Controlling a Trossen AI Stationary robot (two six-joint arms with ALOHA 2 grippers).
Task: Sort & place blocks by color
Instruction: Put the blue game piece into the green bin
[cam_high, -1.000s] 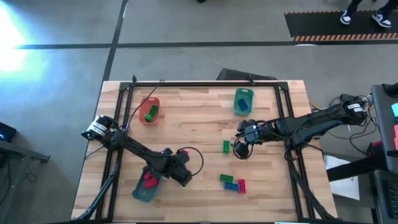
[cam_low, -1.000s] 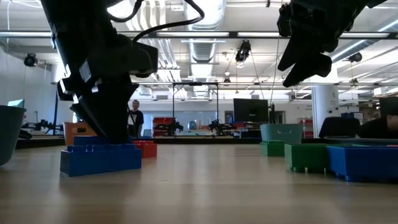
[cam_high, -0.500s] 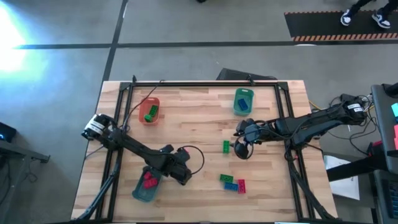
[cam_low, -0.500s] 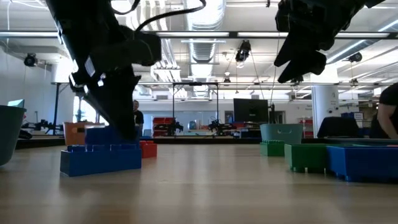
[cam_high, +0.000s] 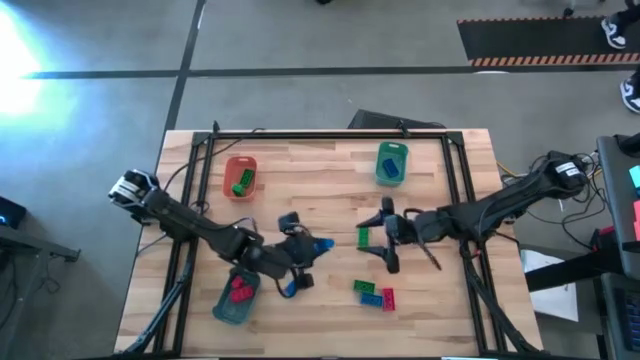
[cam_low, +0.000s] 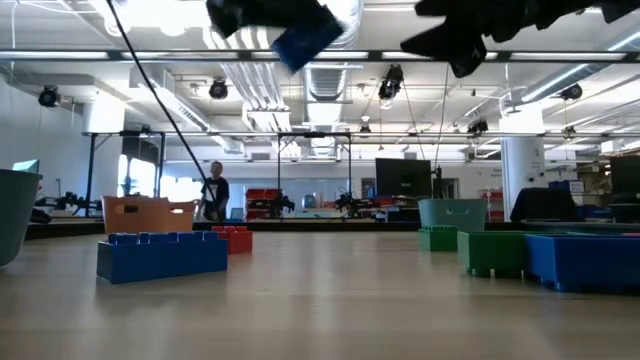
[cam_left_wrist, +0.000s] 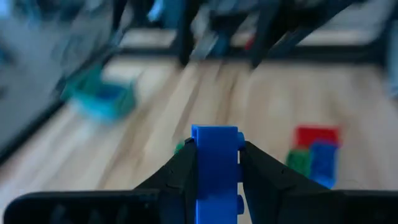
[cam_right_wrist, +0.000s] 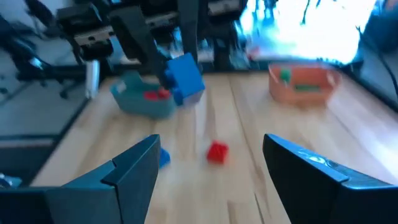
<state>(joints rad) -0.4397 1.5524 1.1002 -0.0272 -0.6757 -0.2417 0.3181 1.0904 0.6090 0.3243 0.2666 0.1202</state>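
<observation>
The left end effector (cam_high: 305, 250), low and left of centre in the overhead frame, pinches a blue block (cam_left_wrist: 216, 163) clear of the surface (cam_high: 320, 170). The green tray (cam_high: 391, 163) already holding blue sits up and to the right, nearer the right arm. The right end effector (cam_high: 385, 240) hangs spread and empty beside a green block (cam_high: 363, 236).

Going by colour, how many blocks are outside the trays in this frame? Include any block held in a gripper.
Green blocks: 2
Blue blocks: 3, counting the held blue block in the left gripper
Red blocks: 2
Total: 7
</observation>
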